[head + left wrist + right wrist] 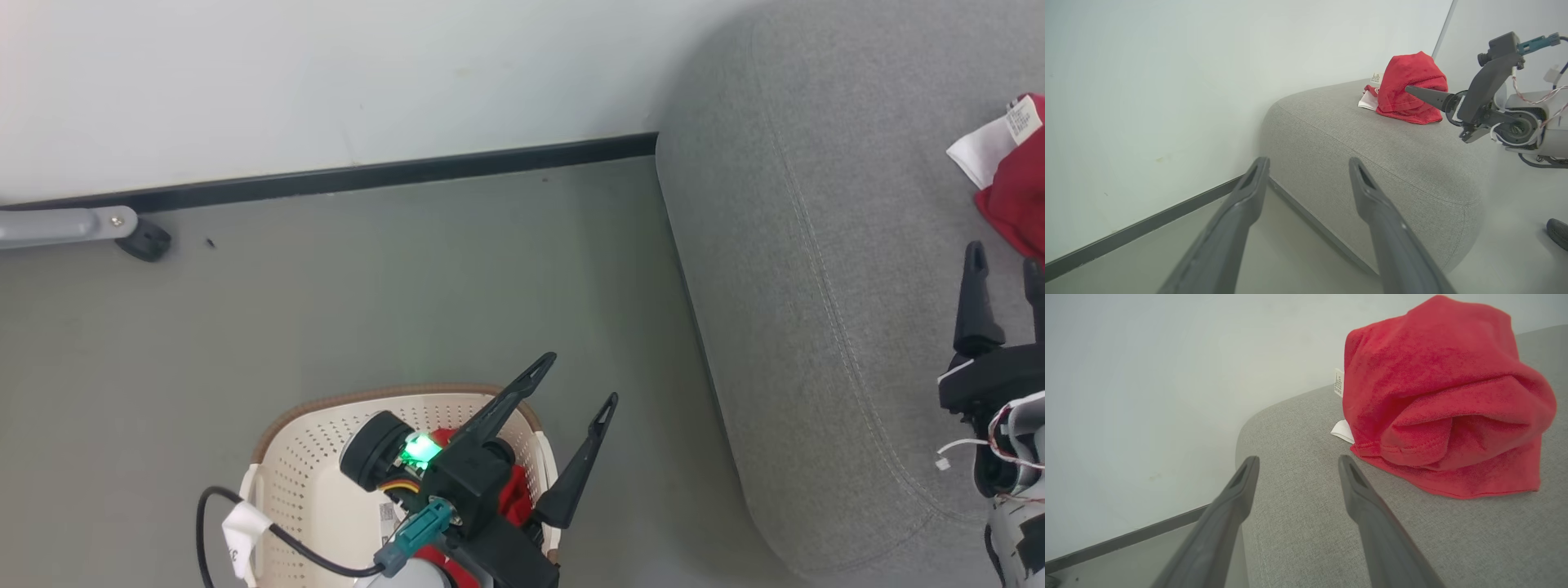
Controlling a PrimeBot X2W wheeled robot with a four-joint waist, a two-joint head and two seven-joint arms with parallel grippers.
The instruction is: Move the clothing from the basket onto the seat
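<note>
At lower left, the basket (302,482) is sitting on the floor (408,286), holding red clothing (516,494) under the left pincer (581,377), which is gaping empty. Rightward, the right pincer (1004,260), likewise spread and empty, is hovering over the grey seat (784,286) beside a red garment (1016,192) lying there.

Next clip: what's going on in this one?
The robot is shifting laundry. One bright red soft garment with white trim lies crumpled on the large grey fabric seat cushion; the right gripper is open and empty just short of it. The left gripper, also open and empty, hangs over the oval cream-white perforated plastic basket on the floor, where more red fabric lies inside.
</note>
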